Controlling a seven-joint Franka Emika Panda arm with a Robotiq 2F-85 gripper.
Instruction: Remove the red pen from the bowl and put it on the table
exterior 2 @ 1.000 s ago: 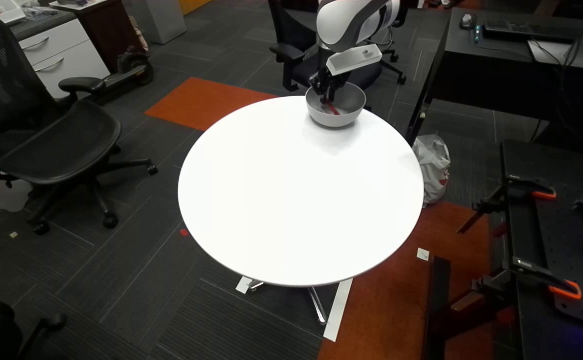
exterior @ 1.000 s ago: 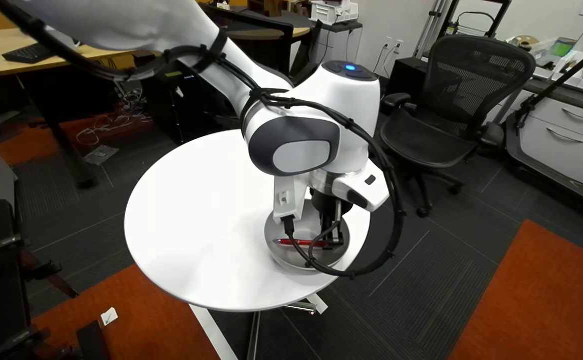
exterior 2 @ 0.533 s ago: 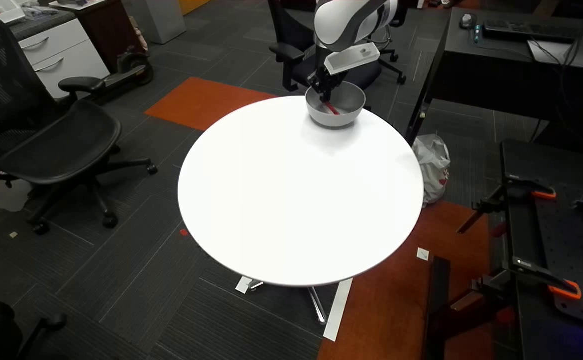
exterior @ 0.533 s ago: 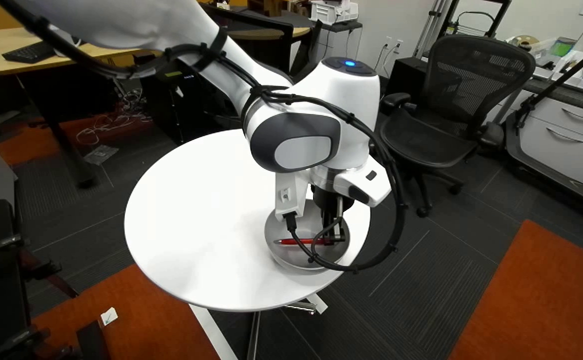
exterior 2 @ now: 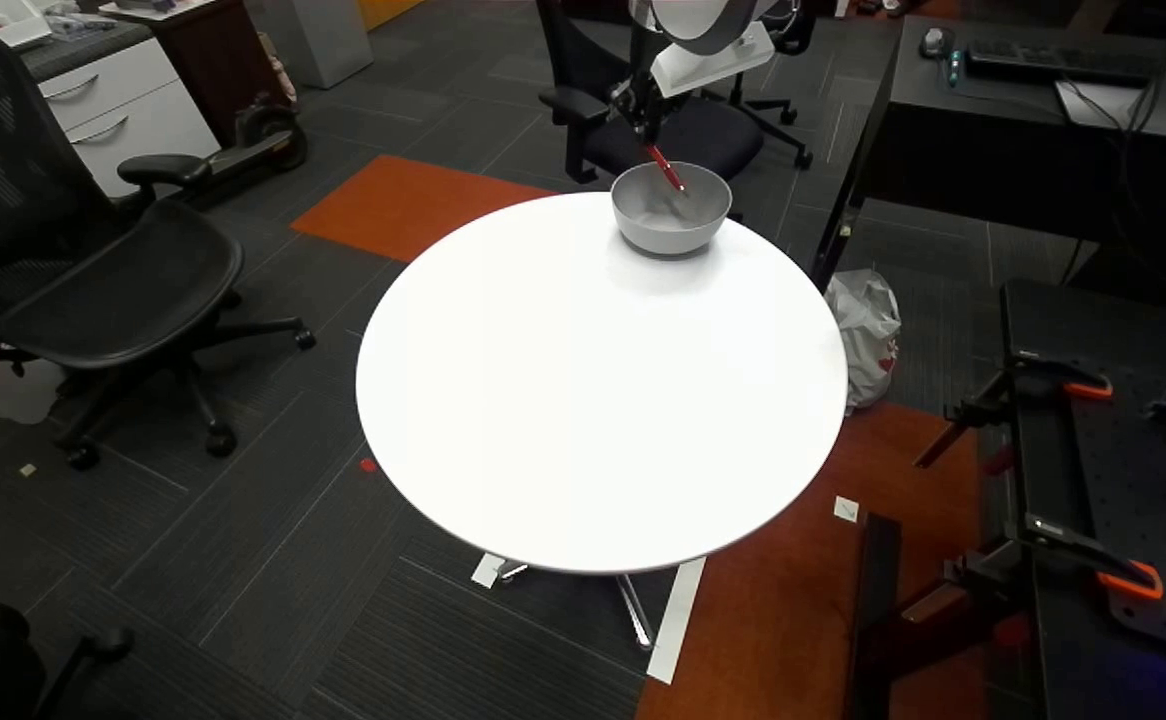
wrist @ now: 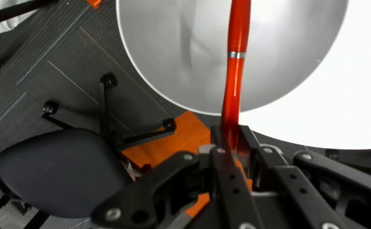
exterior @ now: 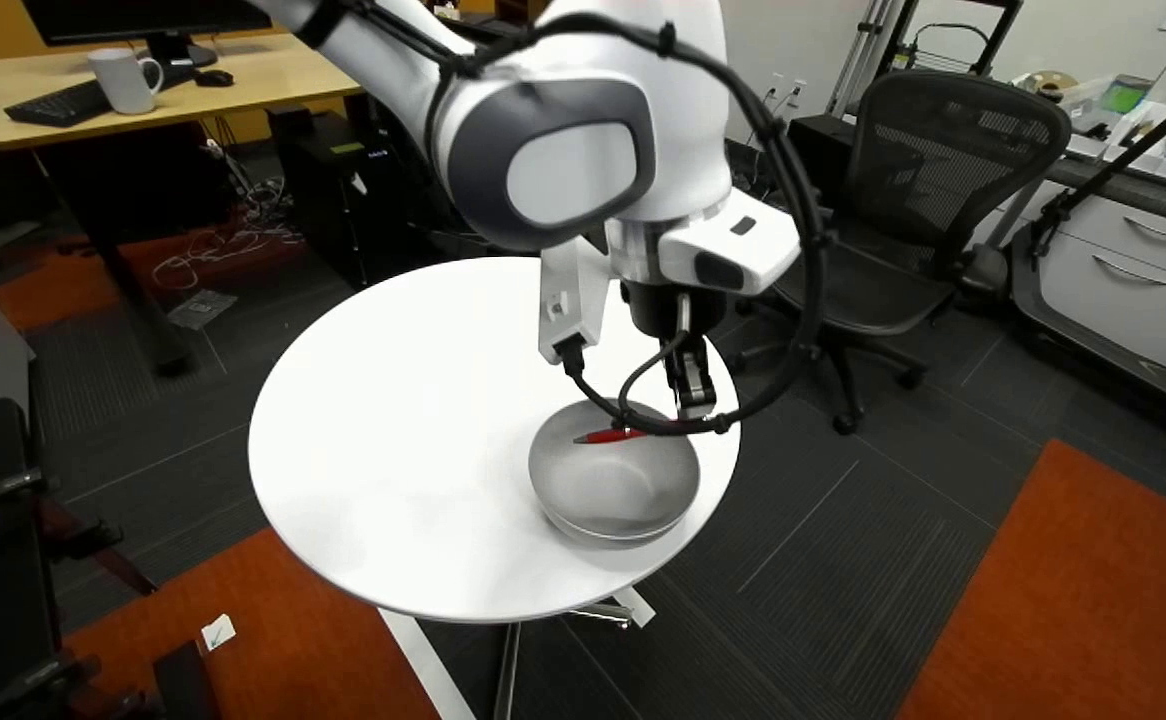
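Observation:
My gripper (wrist: 232,135) is shut on one end of the red pen (wrist: 236,38), and the pen sticks out ahead of the fingers. In both exterior views the pen (exterior: 608,436) (exterior 2: 665,168) is lifted, with its free end over the grey bowl (exterior: 615,490) (exterior 2: 673,236). In an exterior view the pen slants, free end lower. The gripper (exterior: 695,405) is above the bowl's rim, near the edge of the round white table (exterior: 393,450) (exterior 2: 593,400). The bowl (wrist: 160,57) holds nothing that I can see. An arm cable hides part of the pen in an exterior view.
A black mesh chair (exterior: 953,190) stands beyond the table. A dark chair (exterior 2: 678,135) stands close behind the bowl's side of the table. A black bench with clamps (exterior 2: 1093,480) is off to one side. A wooden desk (exterior: 273,75) is at the back.
The gripper has risen out of the bowl with the red pen held in it. The pen has gone from low inside the bowl to rim height or above. The bowl has not moved.

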